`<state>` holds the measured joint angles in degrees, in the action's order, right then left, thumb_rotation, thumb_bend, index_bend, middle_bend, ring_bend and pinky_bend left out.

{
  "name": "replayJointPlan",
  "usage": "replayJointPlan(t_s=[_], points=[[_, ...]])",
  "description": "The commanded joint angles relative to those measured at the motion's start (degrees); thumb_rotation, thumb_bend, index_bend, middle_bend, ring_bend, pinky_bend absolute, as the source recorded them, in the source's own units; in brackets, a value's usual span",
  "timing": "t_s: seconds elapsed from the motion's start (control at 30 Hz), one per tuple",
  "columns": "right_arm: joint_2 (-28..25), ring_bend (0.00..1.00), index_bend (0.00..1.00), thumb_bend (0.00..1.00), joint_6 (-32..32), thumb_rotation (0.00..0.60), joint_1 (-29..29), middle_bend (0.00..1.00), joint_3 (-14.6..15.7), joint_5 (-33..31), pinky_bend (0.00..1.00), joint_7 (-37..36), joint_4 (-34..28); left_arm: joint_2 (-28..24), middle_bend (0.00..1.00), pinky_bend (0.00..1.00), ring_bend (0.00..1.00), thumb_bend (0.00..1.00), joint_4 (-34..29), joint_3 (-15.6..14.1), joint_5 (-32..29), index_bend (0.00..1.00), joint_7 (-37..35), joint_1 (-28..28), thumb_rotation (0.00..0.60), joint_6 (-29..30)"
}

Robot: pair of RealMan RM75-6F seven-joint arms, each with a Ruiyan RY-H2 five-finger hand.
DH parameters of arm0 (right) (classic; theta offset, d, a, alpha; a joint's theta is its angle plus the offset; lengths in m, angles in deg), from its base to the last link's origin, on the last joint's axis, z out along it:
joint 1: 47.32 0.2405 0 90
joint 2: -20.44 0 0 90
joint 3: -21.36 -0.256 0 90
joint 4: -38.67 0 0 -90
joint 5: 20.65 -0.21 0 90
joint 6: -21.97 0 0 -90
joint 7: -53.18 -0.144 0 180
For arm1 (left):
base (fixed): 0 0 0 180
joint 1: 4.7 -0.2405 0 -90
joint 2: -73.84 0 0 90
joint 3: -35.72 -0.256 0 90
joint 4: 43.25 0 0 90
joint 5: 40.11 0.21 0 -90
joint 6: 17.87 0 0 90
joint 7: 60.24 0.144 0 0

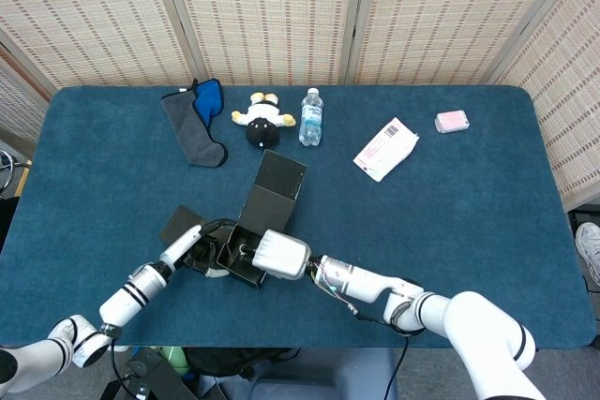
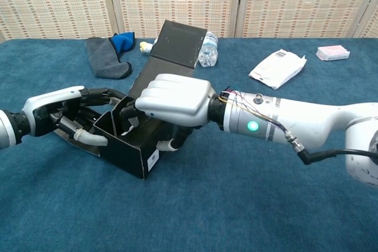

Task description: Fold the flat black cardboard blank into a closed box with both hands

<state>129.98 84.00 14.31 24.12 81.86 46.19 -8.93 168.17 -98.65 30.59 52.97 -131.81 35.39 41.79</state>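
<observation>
The black cardboard box [image 1: 242, 264] [image 2: 131, 147] stands partly folded near the table's front left, its top open. Its long lid flap [image 1: 277, 186] [image 2: 179, 43] rises toward the back. A side flap [image 1: 178, 225] lies flat to the left. My left hand [image 1: 194, 250] [image 2: 64, 113] holds the box's left end, fingers curled along its wall. My right hand [image 1: 282, 253] [image 2: 175, 99] grips the box's right wall from above, with fingers dipping inside and the thumb on the outer face.
Along the back stand a grey and blue cloth [image 1: 195, 124], a small plush toy [image 1: 261, 119] and a lying water bottle [image 1: 311, 117]. A white packet [image 1: 386, 149] and a pink pack [image 1: 452, 121] lie at the back right.
</observation>
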Motion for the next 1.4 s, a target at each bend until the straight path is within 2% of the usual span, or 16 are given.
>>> replayJointPlan(t_s=[0.03, 0.43, 0.57, 0.67, 1.0, 1.1, 1.4], points=[[-0.8, 0.75, 0.33, 0.27, -0.9, 0.6, 0.4, 0.37, -0.2, -0.3, 1.0, 0.2, -1.1, 0.1, 0.23, 0.85, 0.67, 0.09, 0.0, 0.1, -0.1, 0.22, -0.1, 0.0, 0.6, -0.1], [-2.7, 0.77, 0.35, 0.35, -3.0, 0.6, 2.0, 0.41, -0.2, 0.2, 1.0, 0.8, -3.9, 0.2, 0.23, 0.85, 0.67, 0.09, -0.3, 0.2, -0.4, 0.22, 0.4, 0.1, 0.6, -0.5], [-2.8, 0.78, 0.4, 0.36, -2.9, 0.6, 2.0, 0.45, -0.1, 0.4, 1.0, 0.8, -3.8, 0.1, 0.23, 0.85, 0.68, 0.09, -0.3, 0.3, -0.5, 0.22, 0.4, 0.1, 0.6, -0.7], [-3.3, 0.8, 0.44, 0.41, -3.1, 0.6, 2.0, 0.49, -0.1, 0.4, 1.0, 0.8, -4.1, 0.2, 0.23, 0.85, 0.68, 0.09, -0.2, 0.3, -0.6, 0.22, 0.5, 0.1, 0.6, -0.8], [-4.3, 0.87, 0.5, 0.47, -3.4, 0.6, 2.4, 0.54, -0.4, 0.2, 1.0, 0.4, -5.1, 0.5, 0.23, 0.85, 0.69, 0.09, -0.1, 0.4, -0.6, 0.22, 0.9, 0.2, 0.6, -1.0], [-4.4, 0.89, 0.53, 0.51, -3.5, 0.6, 2.5, 0.58, -0.3, 0.3, 1.0, 0.3, -5.3, 0.5, 0.23, 0.85, 0.69, 0.09, 0.0, 0.5, -0.7, 0.22, 1.0, 0.2, 0.6, -1.1], [-5.4, 0.92, 0.59, 0.6, -5.1, 0.6, 2.6, 0.64, 0.3, 0.1, 1.0, -0.4, -6.6, 0.6, 0.23, 0.85, 0.69, 0.1, -0.2, 0.6, -0.8, 0.22, 1.4, 0.3, 0.6, -1.3]])
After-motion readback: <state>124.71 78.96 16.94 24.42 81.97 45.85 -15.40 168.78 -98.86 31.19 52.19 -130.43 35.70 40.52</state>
